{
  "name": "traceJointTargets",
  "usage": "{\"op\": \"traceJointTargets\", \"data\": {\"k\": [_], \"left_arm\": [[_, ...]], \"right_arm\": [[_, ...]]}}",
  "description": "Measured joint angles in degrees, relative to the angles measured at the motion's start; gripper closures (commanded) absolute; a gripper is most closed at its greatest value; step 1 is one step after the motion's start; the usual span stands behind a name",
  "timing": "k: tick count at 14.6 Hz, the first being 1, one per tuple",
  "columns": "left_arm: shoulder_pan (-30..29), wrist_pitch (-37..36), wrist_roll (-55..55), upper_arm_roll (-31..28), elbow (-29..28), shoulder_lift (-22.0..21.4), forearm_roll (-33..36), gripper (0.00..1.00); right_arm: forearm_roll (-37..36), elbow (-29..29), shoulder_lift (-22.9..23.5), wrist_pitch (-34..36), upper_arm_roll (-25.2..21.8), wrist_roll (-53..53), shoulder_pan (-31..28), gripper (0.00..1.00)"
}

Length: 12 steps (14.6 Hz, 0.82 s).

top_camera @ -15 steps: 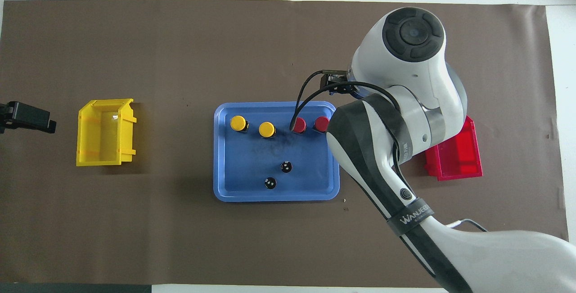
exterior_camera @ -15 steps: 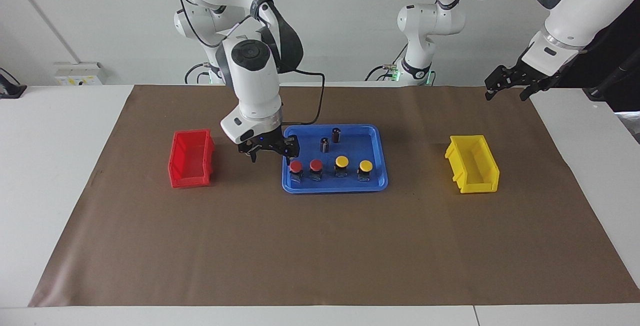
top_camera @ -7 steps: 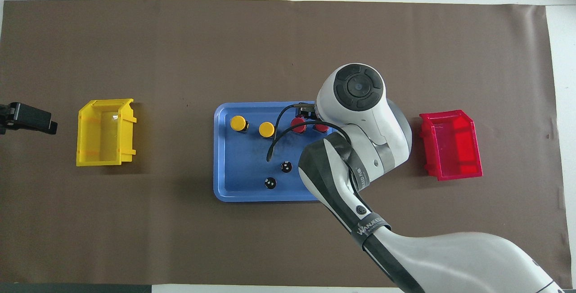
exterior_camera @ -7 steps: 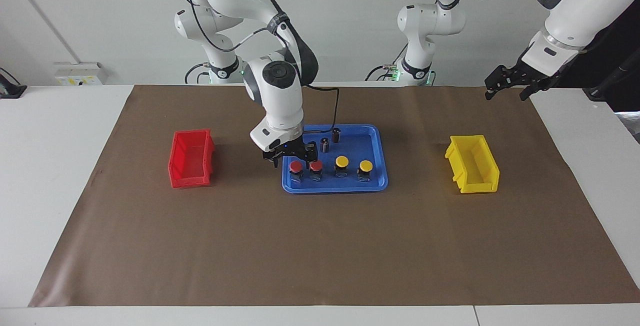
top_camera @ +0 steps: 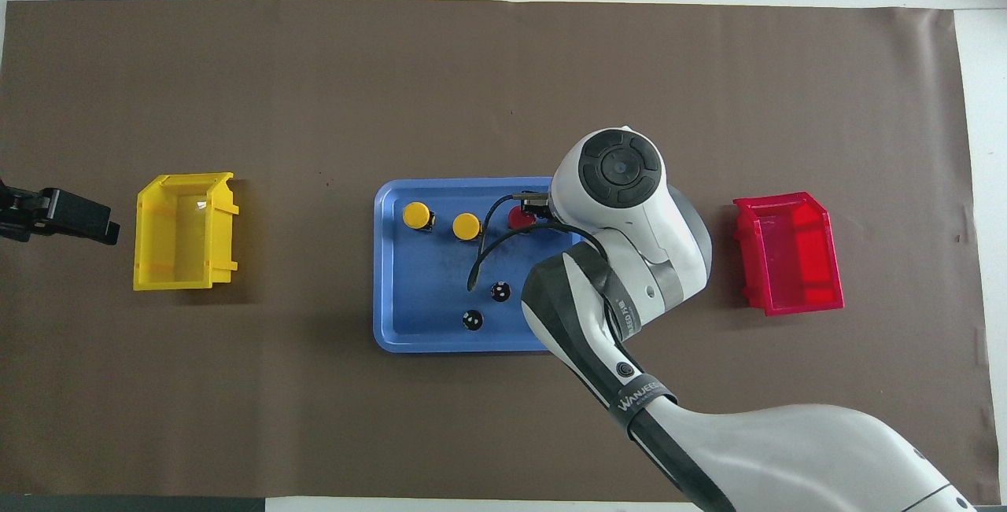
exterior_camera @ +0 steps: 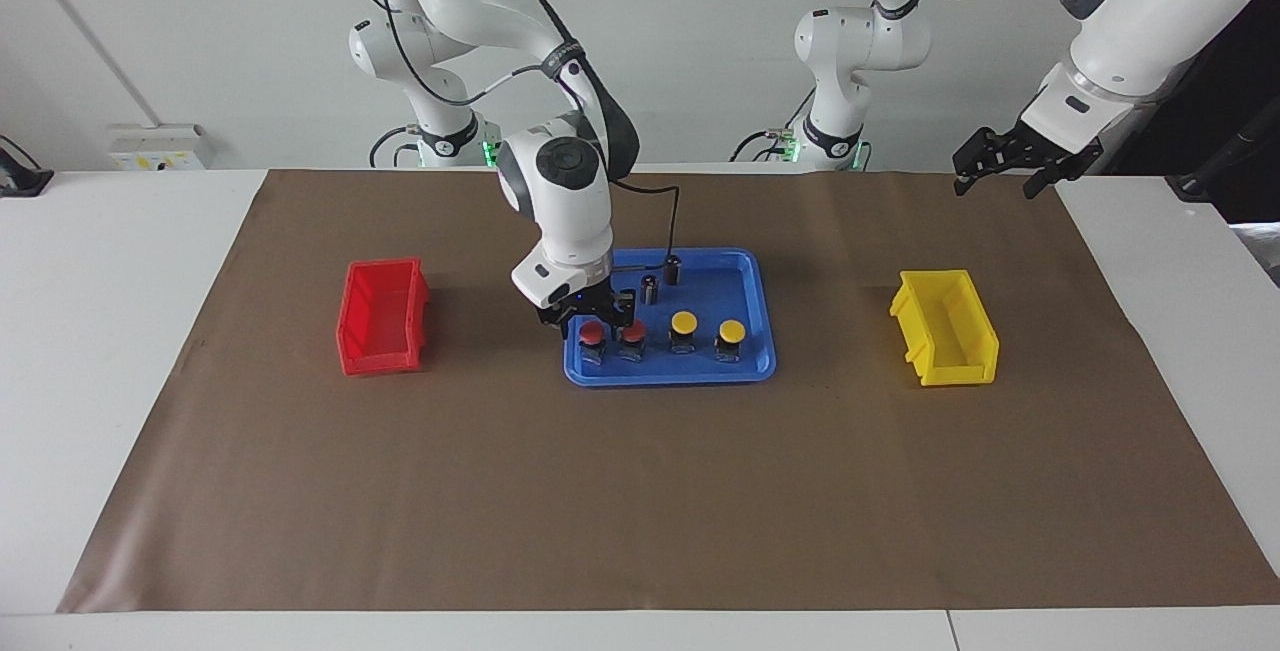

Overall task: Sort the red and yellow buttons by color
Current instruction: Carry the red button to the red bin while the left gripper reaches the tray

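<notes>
**Closing in on the end red button**

The right end effector (exterior_camera: 590, 319), fingers spread, straddles the outermost red button (exterior_camera: 592, 333) on the blue tray (exterior_camera: 668, 373). Best to centre on the black base, below the glossy domed cap, which could slip. Beside it stand another red button (exterior_camera: 633, 333) and two yellow buttons (exterior_camera: 684, 323). The left end effector (exterior_camera: 1003, 161) is starting to move, aloft and spread.

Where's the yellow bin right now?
The yellow bin sits on the brown mat toward the left arm's end of the table, beside the blue tray, with the left gripper up near it.

One red button (exterior_camera: 592, 333) under the right arm overhead; left end effector (top_camera: 59, 215) cut by the frame edge.
</notes>
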State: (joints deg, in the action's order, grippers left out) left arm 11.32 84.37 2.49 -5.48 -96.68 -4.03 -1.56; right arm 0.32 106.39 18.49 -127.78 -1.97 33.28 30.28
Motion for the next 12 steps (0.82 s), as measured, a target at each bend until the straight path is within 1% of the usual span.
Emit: {"op": "traceJointTargets", "data": {"k": [1,2,3,4,5,6,8,10,12], "left_arm": [[1.97,0.78,-3.18,0.34,-0.86,-0.3,-0.1,0.0],[4.52,2.47,-7.31,0.7,-2.03,-0.67,-0.14,0.0],[7.45,4.21,-11.59,0.99,-3.18,-0.98,-0.15,0.0],[10.48,6.03,-15.66,1.23,-4.21,-1.07,-0.15,0.0],[13.18,8.29,-18.86,1.42,-5.22,-0.97,-0.15,0.0],[15.5,11.06,-21.07,1.52,-6.37,-0.69,-0.15,0.0],[17.97,16.32,-22.89,1.61,-8.64,0.62,-0.15,0.01],[18.56,19.86,-22.92,1.57,-10.04,2.75,-0.15,0.03],[19.49,22.65,-22.94,1.57,-10.33,5.18,-0.15,0.05]], "right_arm": [[0.0,0.36,0.01,-0.72,0.0,0.0,0.0,0.31],[0.0,0.71,0.02,-1.23,0.0,0.0,0.0,0.35],[0.01,1.0,0.03,-1.58,0.0,0.0,0.0,0.42],[0.0,1.17,0.03,-1.68,0.0,0.0,0.0,0.46],[0.01,1.22,0.03,-1.7,0.0,0.0,0.0,0.52],[0.01,1.27,0.03,-1.7,0.0,0.0,0.01,0.6],[0.02,1.27,0.03,-1.71,0.0,0.0,0.0,0.7],[0.02,1.08,0.03,-1.71,-0.03,0.0,0.0,0.71],[0.02,-0.29,-0.15,-1.09,-0.12,-0.38,-0.29,0.71]]}}
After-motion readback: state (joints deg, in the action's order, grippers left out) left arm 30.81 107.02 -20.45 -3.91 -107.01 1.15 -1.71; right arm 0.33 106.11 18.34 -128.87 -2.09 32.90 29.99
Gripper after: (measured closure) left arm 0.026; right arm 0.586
